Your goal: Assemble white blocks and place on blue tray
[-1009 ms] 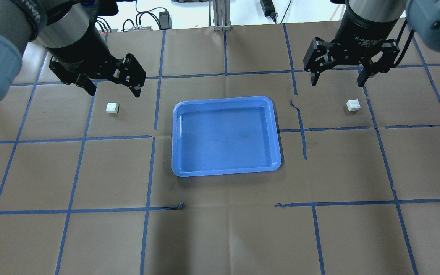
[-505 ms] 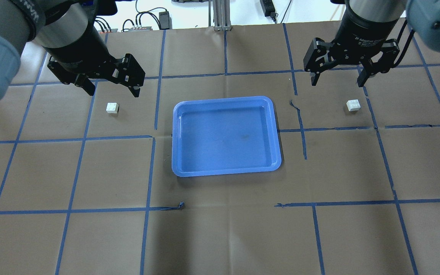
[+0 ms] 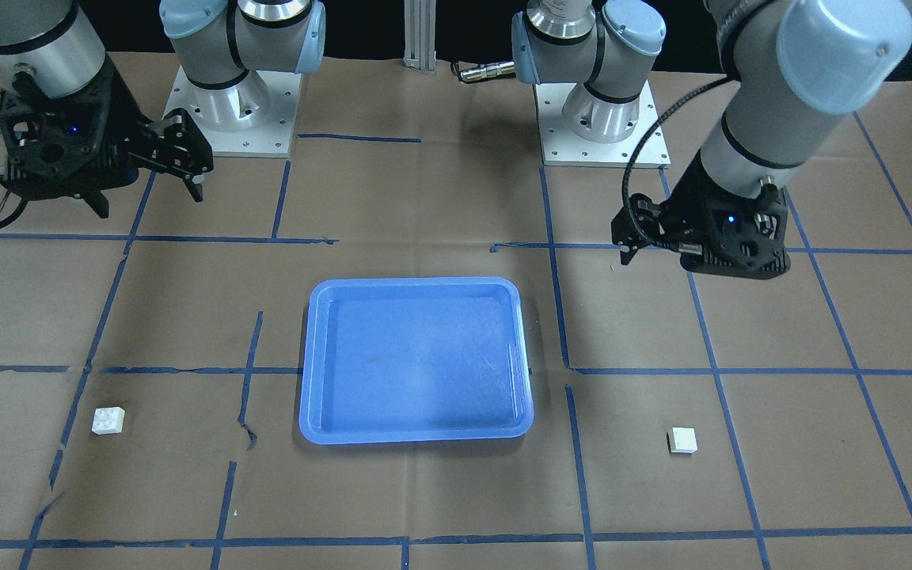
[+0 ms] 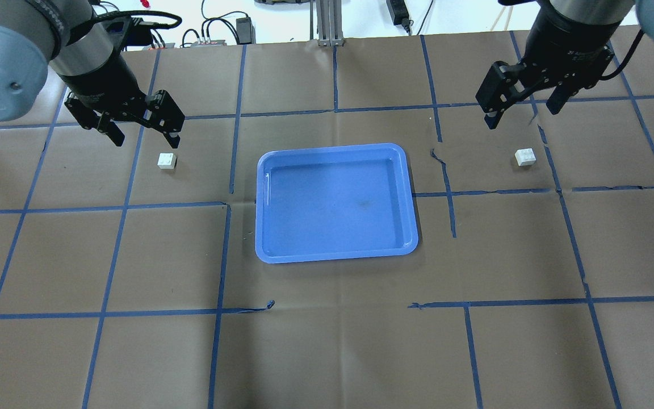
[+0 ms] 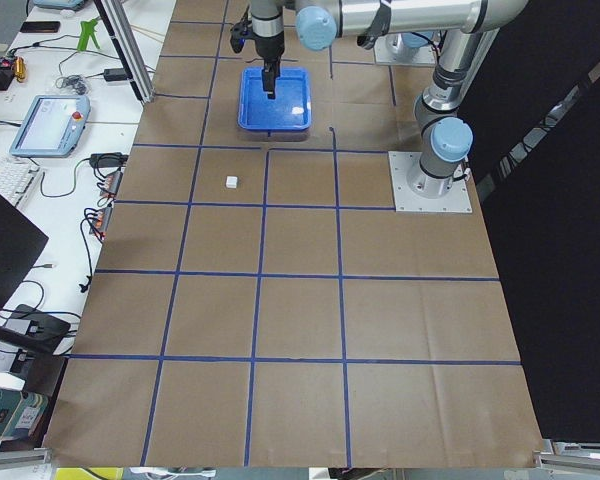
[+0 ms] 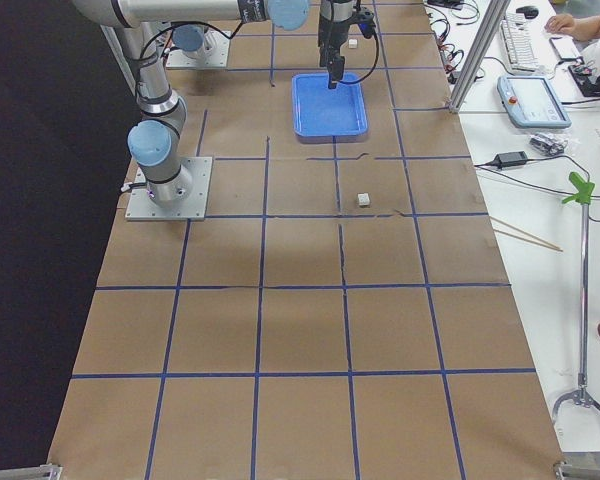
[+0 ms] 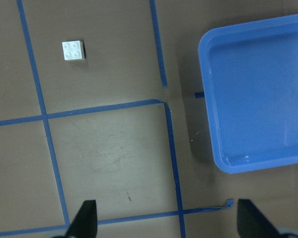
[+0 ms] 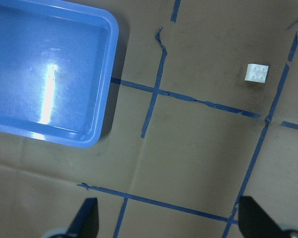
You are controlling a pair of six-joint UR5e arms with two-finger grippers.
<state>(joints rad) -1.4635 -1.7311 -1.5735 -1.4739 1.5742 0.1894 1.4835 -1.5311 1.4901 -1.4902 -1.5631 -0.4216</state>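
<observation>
One papered table (image 4: 332, 352), two arms (image 3: 36, 47) (image 3: 741, 150), one blue tray (image 4: 335, 147), two white blocks (image 4: 166, 161) (image 4: 525, 157).
Along the side opposite the arms, a white bench (image 6: 540, 300) with one control pad (image 5: 48, 125). Bolted to the table's near edge, two arm bases (image 3: 226, 103) (image 3: 598, 111) on metal plates. Across the whole top, brown paper (image 4: 531, 250) gridded with blue tape (image 4: 105, 313), torn and wrinkled in spots. Flat at the middle, the tray, long side toward the arm bases. Raised over the paper on either side of it, the left gripper (image 4: 145, 139) and the right gripper (image 4: 523, 116), each with jaws spread wide around nothing but air. Down on the paper, studs up, one block to each side of the tray, well apart from it and from each other, each near its own side's gripper yet untouched.
</observation>
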